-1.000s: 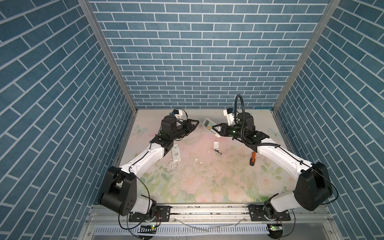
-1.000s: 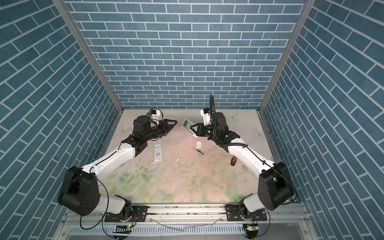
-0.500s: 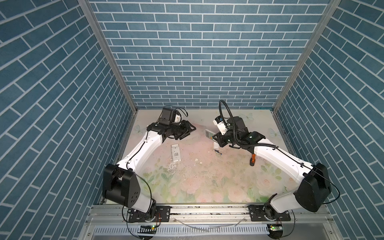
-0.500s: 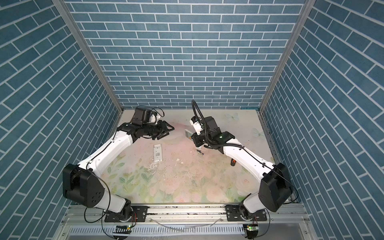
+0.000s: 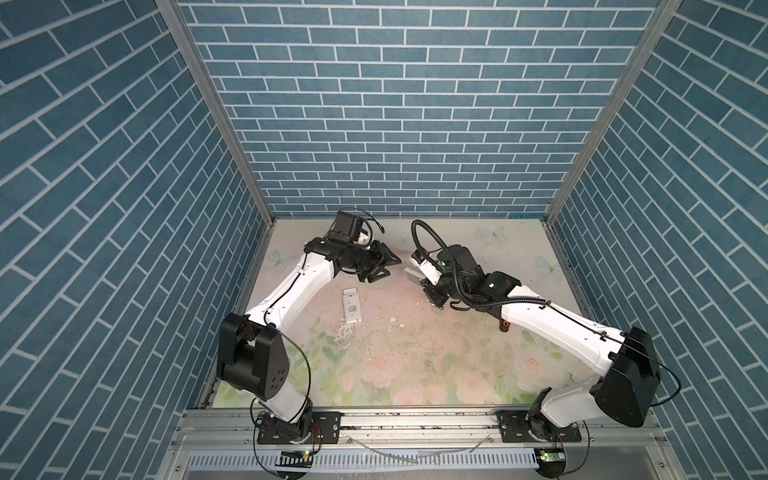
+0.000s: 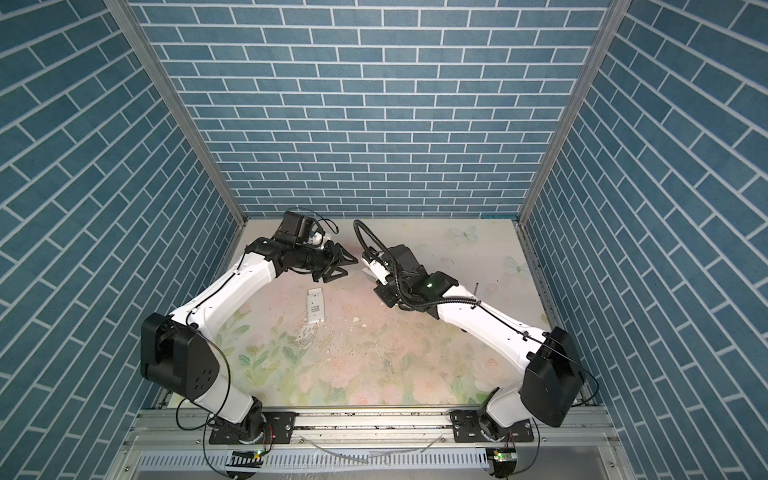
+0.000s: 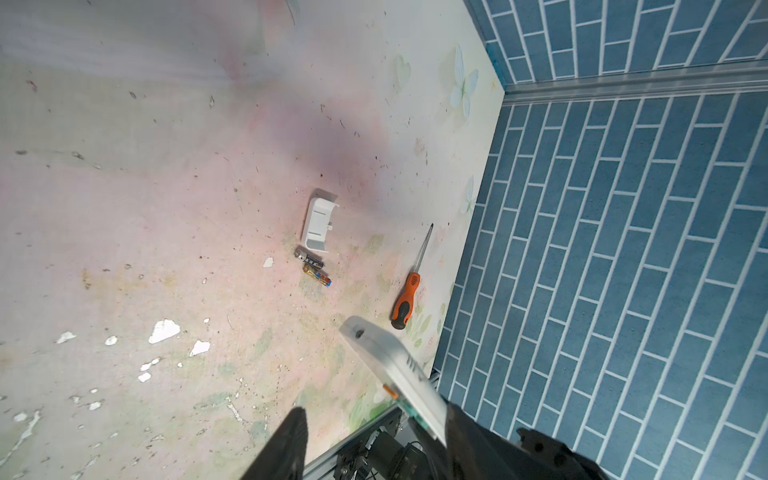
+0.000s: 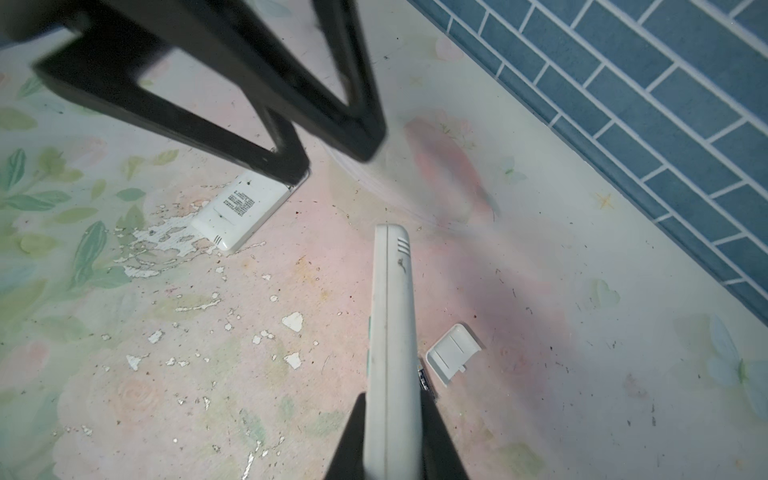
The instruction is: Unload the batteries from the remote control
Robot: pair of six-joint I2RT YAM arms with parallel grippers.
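Gold-sheened dark batteries [image 7: 308, 257] are seen loose beside cover [image 7: 319, 220]; white remote control [image 8: 390, 324] is pinched by right gripper [image 8: 391, 401]; left gripper [image 5: 394, 267] is held spread.

A lab robot cell: blue brick-print wall panels [image 5: 395, 124] on aluminium posts [image 5: 210, 104] box in a floral-printed bench [image 5: 415, 374]. The left arm [image 5: 291, 291] and right arm [image 5: 552, 328] are bolted to its front-edge rail [image 5: 415, 424].

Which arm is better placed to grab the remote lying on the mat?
Left: the left hand is open, empty and nearer the flat remote; the right hand is shut on the other remote.
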